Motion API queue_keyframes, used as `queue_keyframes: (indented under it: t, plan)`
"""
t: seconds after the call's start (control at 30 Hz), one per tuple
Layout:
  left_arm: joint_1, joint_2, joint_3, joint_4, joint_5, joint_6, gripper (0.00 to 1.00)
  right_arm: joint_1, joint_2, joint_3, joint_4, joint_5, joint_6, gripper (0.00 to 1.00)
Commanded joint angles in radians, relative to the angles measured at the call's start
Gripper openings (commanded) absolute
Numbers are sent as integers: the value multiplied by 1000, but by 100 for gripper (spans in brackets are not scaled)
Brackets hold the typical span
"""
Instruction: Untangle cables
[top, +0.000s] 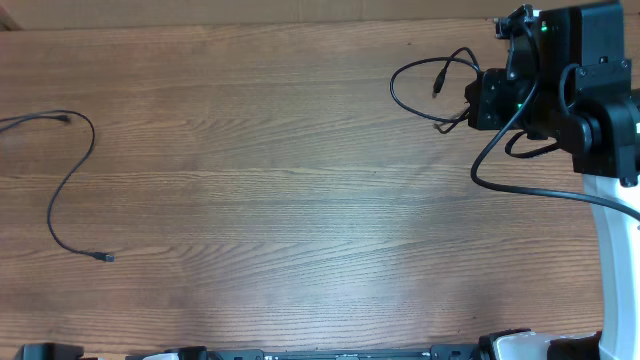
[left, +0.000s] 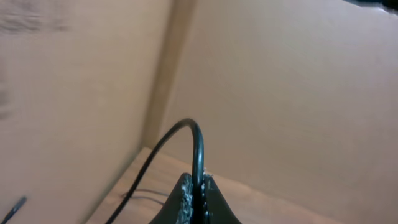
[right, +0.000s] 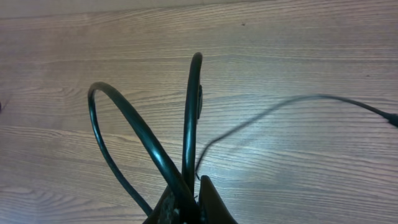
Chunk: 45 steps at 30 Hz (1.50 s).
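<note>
One thin black cable (top: 62, 190) lies on the left of the wooden table, curving from the left edge to a plug (top: 105, 258). My left gripper (left: 198, 186) is out of the overhead view. In its wrist view it is shut on a black cable (left: 186, 124) that arches down to the table. A second cable (top: 410, 68) forms a loop at the back right with a plug (top: 438, 85). My right gripper (top: 468, 112) is shut on it. In the right wrist view the gripper (right: 189, 186) pinches two strands of a loop (right: 124, 118), and a thin strand (right: 280, 109) trails right.
A cardboard wall (top: 250, 10) runs along the table's far edge and shows in the left wrist view (left: 280, 93). The right arm's own thicker black cable (top: 500, 180) hangs over the table at right. Arm bases line the front edge.
</note>
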Motion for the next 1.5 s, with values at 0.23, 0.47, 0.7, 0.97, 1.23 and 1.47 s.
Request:
queue_keyframes:
  t: [0.23, 0.47, 0.7, 0.97, 1.23, 1.47]
  plan:
    - [47, -9, 31, 30, 78, -223, 4, -3, -14, 27, 8, 6, 3, 4]
    - [-66, -10, 32, 38, 77, -221, 4, -3, -14, 27, 7, 6, 3, 4]
    - [-145, -10, 39, 43, 78, -225, 4, -3, -14, 27, 8, 5, 3, 4]
    - [-299, -10, 43, 153, 76, -253, 4, -3, -14, 27, 8, 6, 3, 4]
    - [-562, -10, 43, 277, -223, -282, 4, -3, -13, 24, 7, 6, 3, 4]
    - [-797, -10, 43, 400, -442, -297, 4, -3, -3, 18, -1, 5, 3, 4]
